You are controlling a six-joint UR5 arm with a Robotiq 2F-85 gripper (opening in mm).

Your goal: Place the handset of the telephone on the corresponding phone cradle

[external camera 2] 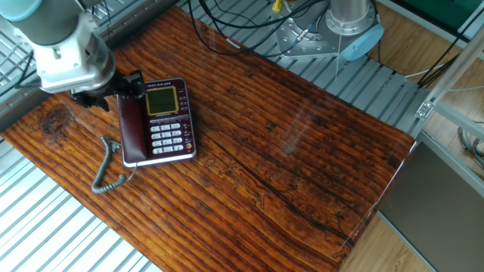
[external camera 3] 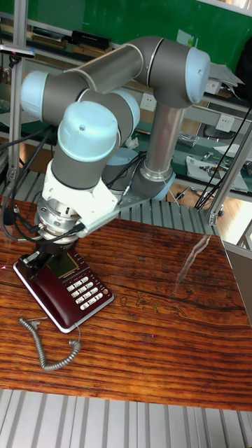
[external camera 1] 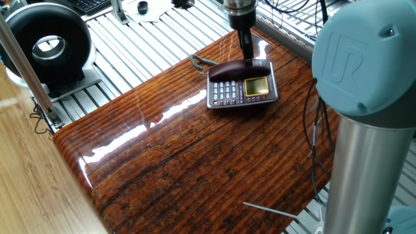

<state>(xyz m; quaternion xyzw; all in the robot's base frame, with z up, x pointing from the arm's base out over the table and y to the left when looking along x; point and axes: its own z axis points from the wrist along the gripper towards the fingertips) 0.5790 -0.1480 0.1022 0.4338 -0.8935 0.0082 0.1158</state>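
Observation:
The dark maroon handset (external camera 1: 231,67) (external camera 2: 130,132) (external camera 3: 38,287) lies in the phone cradle along the top edge of the telephone (external camera 1: 227,94) (external camera 2: 168,132) (external camera 3: 80,290), at the wooden table's far corner. Its coiled grey cord (external camera 2: 106,170) (external camera 3: 49,343) trails off onto the wood beside the base. My gripper (external camera 1: 247,57) (external camera 2: 110,89) (external camera 3: 38,257) hangs just above the handset's display end. Its dark fingers (external camera 2: 134,79) stand spread wider than the handset and hold nothing, so it is open.
A black ring-shaped device (external camera 1: 45,42) stands on the slatted metal bench beyond the table. The arm's column (external camera 1: 364,130) rises at the near right and its base (external camera 2: 344,30) sits among cables (external camera 2: 227,30). A thin rod (external camera 1: 273,211) lies near the table edge.

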